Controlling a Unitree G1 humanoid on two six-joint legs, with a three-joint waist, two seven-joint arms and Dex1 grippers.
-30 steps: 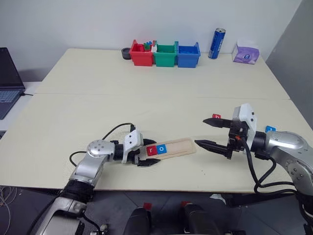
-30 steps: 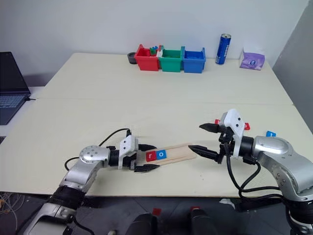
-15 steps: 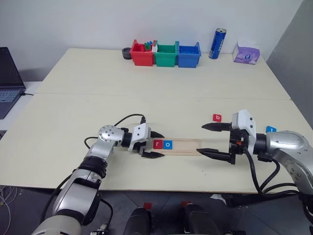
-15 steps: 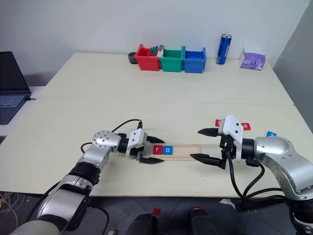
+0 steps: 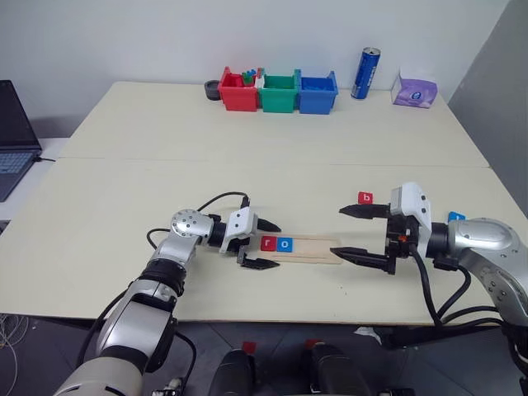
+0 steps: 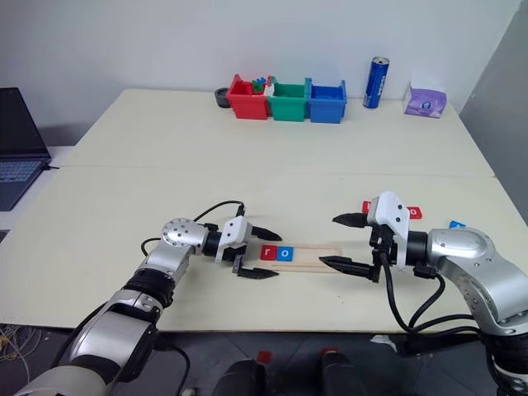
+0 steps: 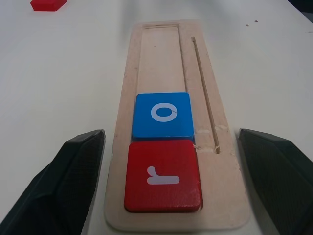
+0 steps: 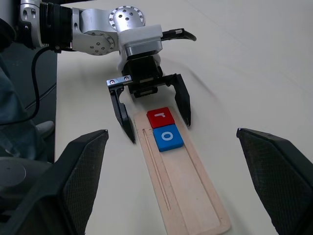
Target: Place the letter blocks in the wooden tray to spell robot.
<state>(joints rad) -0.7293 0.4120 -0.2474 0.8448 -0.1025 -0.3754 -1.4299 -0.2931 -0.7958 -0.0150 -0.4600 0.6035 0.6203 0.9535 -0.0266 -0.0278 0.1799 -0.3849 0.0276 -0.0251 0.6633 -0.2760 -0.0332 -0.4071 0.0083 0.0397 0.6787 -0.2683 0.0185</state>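
- Left gripper [image 5: 257, 244] is open, its fingers either side of the wooden tray's [image 5: 318, 248] left end near the table's front edge; red "r" [image 5: 267, 242] and blue "o" [image 5: 285, 244] sit there.
- Right gripper [image 5: 360, 234] is wide open at the tray's right end, holding nothing.
- Next: fetch the red "b" block [image 5: 365, 197], beyond the right gripper.
- A blue block [image 5: 456, 217] further right is partly hidden, its letter unreadable.

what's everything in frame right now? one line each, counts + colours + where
wooden tray: 1, pale wood, near table edge between the grippers
letter blocks in tray: 2, red r, blue o, at its left end
loose blocks: red b, another red one, blue one, on table at right
bins: 3, red, green, blue, far side
can: 1, blue, right of bins
tissue pack: 1, purple, far right
laptop: 1, dark, far left
table: 1, cream
left gripper: open, straddling tray's left end
right gripper: open, at tray's right end
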